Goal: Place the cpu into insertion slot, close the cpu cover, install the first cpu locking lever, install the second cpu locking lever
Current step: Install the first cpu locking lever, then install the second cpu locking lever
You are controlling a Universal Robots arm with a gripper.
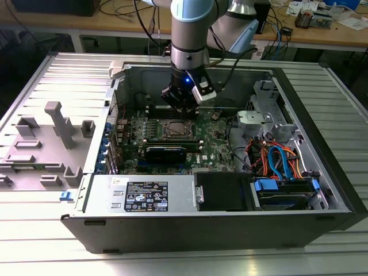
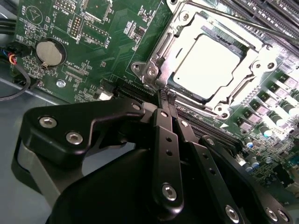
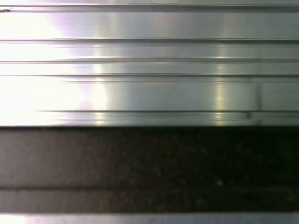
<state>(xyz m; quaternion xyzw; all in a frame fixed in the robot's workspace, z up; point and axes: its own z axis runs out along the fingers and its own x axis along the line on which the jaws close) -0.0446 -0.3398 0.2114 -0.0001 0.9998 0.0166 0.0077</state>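
In the second wrist view the hand (image 2: 164, 100) is hanging with its two fingers pressed together, clenched on nothing, its tips just beside a corner of the insertion slot (image 2: 154, 70). Beyond them the cpu (image 2: 210, 65) is lying flat inside the slot, the cpu cover (image 2: 254, 58) framing it; the memory slots (image 2: 261, 18) are running along the far side.

A ribbed metal table (image 1: 34, 230) carries an open computer case (image 1: 172, 227), with a grey plastic insert (image 1: 46, 144) beside it.
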